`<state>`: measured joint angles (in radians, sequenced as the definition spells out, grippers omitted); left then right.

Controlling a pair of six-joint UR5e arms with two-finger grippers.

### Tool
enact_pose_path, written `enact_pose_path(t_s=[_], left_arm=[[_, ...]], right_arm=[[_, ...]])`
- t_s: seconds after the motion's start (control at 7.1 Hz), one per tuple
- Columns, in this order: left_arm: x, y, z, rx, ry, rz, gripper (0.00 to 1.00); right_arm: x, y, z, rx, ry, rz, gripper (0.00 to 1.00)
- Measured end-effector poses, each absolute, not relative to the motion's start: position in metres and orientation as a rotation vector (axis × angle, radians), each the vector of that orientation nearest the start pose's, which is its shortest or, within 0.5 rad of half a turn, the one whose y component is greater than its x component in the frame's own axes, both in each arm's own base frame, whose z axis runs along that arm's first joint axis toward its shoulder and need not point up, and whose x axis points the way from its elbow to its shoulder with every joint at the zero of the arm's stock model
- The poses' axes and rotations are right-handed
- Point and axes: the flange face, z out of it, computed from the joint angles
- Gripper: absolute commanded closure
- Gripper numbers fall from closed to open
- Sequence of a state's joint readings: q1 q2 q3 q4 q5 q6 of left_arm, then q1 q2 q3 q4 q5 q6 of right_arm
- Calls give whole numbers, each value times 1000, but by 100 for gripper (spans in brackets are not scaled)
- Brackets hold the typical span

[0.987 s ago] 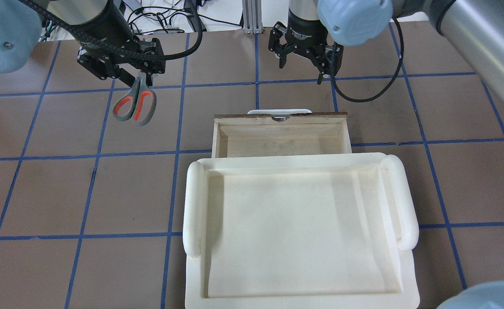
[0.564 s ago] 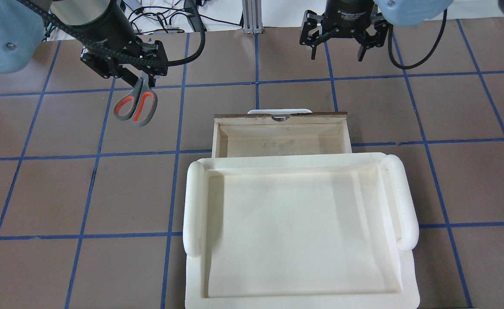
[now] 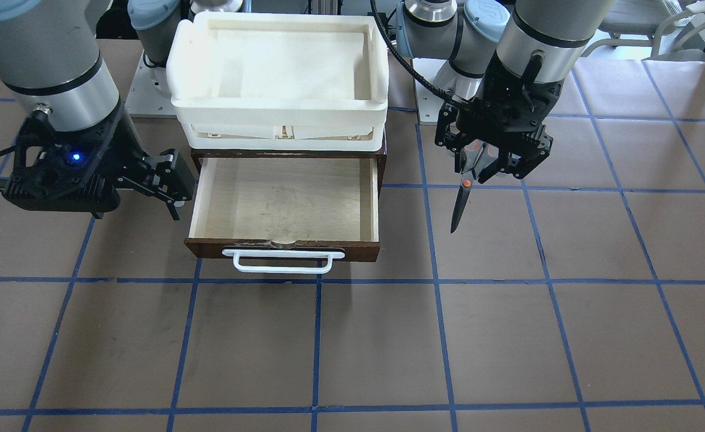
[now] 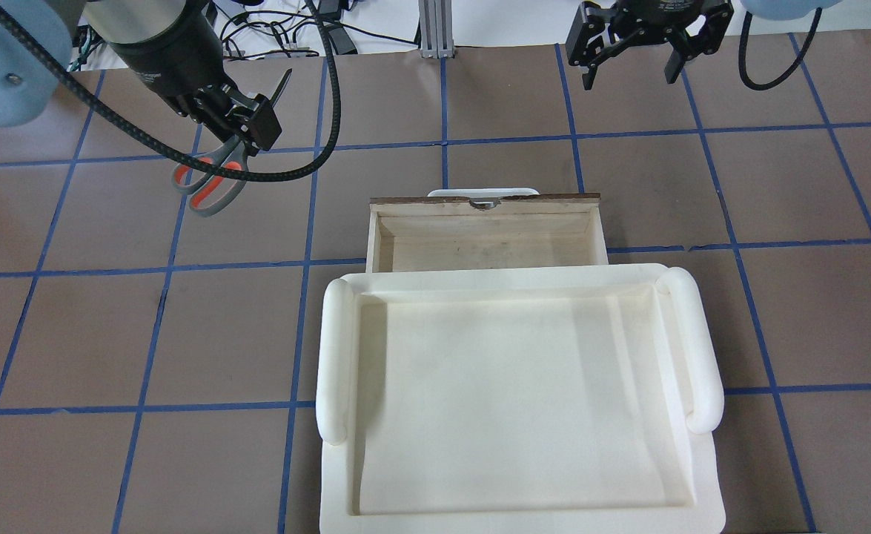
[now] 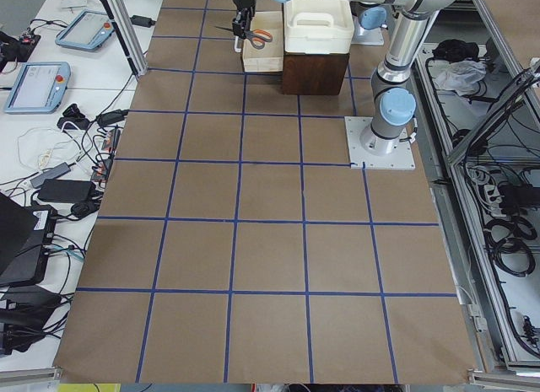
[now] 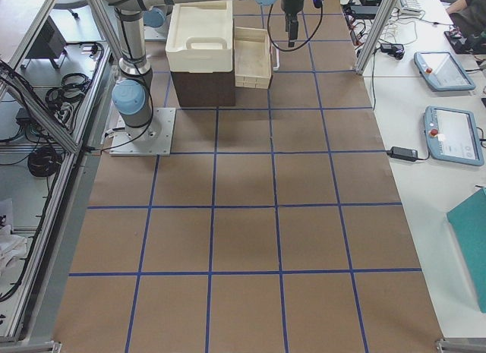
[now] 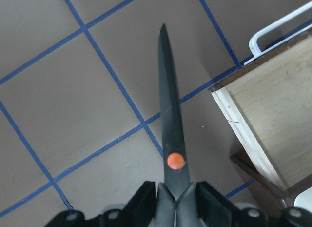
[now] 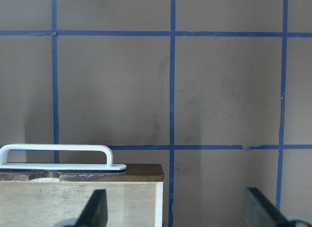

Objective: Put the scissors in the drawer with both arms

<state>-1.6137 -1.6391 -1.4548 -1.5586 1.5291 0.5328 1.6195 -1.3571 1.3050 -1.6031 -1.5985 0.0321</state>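
My left gripper (image 4: pixel 239 141) is shut on the scissors (image 4: pixel 205 182) near the pivot and holds them in the air to the left of the drawer (image 4: pixel 483 237). The grey-and-orange handles point toward the robot. In the front view the dark blade (image 3: pixel 461 204) points away from the robot beside the open drawer (image 3: pixel 283 249). In the left wrist view the blade with its orange dot (image 7: pixel 174 161) sticks out past the shut fingers, the drawer corner (image 7: pixel 273 114) to the right. My right gripper (image 4: pixel 631 74) is open and empty, beyond the drawer's right front corner. Its fingers (image 8: pixel 97 210) are clear of the white bar handle (image 8: pixel 56 151).
A white foam tray (image 4: pixel 335 356) sits on top of the dark cabinet behind the drawer (image 3: pixel 280 108). The brown table has a blue tape grid. Cables and tablets lie past the table's far edge.
My left gripper has turned, swinging the scissor handles left and toward the robot. My right gripper has moved right and farther from the drawer, still open.
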Motion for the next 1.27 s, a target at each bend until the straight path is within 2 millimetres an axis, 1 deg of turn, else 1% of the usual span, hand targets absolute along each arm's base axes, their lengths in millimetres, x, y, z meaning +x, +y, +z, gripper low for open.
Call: enact_pose_path(t_s=[0.14,0.42,0.7,0.99,1.27], left_arm=[[-161,-520,509,1091,2966,-93,70],[-165,-520,502,1527,2767,-49,70],[-170,-518,497,1839,2571,-12,72],[-174,-521,491,2039,2426,2,72],[-190,-519,487,2133,2355,1,75]], right_arm=[[159,-581,510,-24,3163,-144,0],[161,-577,517,-22,3163,-171,0],[161,-574,520,-21,3159,-178,0],[162,-567,531,-23,3149,-203,0],[160,-563,530,-26,3143,-174,0]])
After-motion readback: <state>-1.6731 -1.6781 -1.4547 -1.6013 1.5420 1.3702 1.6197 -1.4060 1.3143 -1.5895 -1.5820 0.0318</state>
